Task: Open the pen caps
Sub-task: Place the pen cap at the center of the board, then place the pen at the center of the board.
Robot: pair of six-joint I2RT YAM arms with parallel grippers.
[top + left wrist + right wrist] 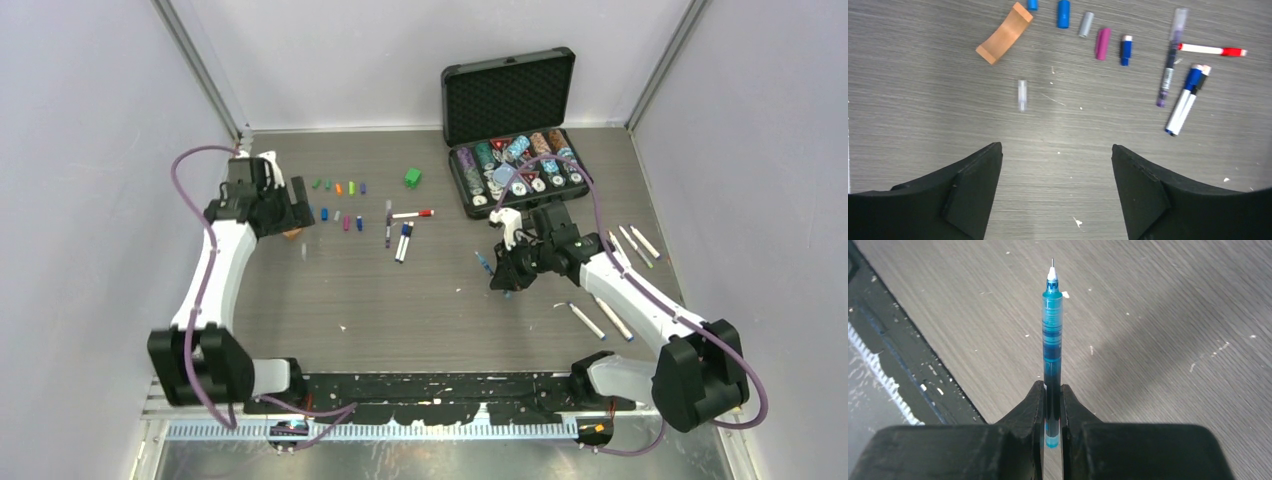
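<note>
The right gripper (1052, 405) is clamping a teal pen (1052, 325) — tip already bare. The left gripper (1057, 155) is hanging spread wide, loose caps (1102, 43) lying ahead of it; ahead-right, several pens (1182, 104) are looking capped.

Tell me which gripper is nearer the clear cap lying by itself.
Left. The left gripper hangs open with the clear cap just ahead of it; the right gripper is far across the table, shut on a teal pen.
</note>
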